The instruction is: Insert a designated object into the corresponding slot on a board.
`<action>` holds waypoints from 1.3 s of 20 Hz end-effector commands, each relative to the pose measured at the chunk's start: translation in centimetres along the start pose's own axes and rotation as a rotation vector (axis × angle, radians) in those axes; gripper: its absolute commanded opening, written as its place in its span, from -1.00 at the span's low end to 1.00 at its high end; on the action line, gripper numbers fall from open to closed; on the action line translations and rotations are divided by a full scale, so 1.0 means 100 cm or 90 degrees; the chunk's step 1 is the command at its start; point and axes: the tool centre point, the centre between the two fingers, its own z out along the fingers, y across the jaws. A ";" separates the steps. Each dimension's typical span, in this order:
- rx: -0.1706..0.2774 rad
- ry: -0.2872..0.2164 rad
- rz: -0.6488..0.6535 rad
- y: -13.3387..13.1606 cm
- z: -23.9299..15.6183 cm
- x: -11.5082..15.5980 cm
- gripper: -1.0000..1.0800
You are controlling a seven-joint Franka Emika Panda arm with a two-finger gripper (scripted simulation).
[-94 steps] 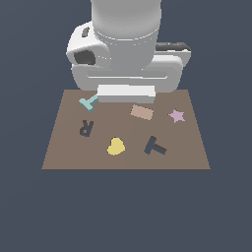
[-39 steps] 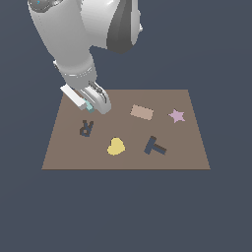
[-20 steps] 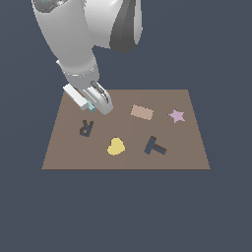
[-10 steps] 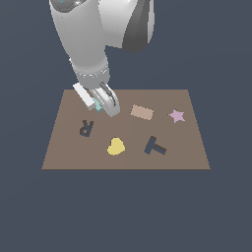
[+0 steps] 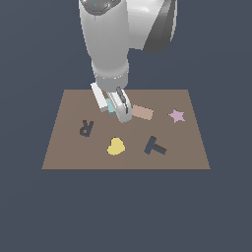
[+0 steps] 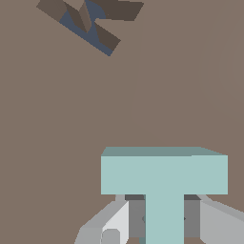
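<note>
Carrying the teal T block (image 6: 164, 183) above the board (image 5: 64, 147), on the way to its slot.

The gripper (image 5: 117, 107) has its jaws closed narrow on the stem of the teal T block, so the wide crossbar stays free and is seen whole in the wrist view; this hold by the stem probably leaves the outline clear for matching with the recess. In the exterior view the block hangs over the middle of the board, just beside the tan rectangle (image 5: 142, 112), and seems lifted off the surface. The T-shaped slot (image 5: 155, 146) lies near, at about 4 o'clock from the gripper, with the yellow heart (image 5: 115, 146) at 6 o'clock and the dark R recess (image 5: 86, 127) at about 8 o'clock. I judge the block must also be turned, because the slot sits tilted.
</note>
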 end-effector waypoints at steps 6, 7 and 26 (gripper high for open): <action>0.001 0.000 0.134 -0.038 -0.002 -0.032 -1.00; 0.001 0.000 0.152 -0.044 -0.002 -0.036 -1.00; 0.001 0.000 0.471 -0.156 -0.006 -0.069 -1.00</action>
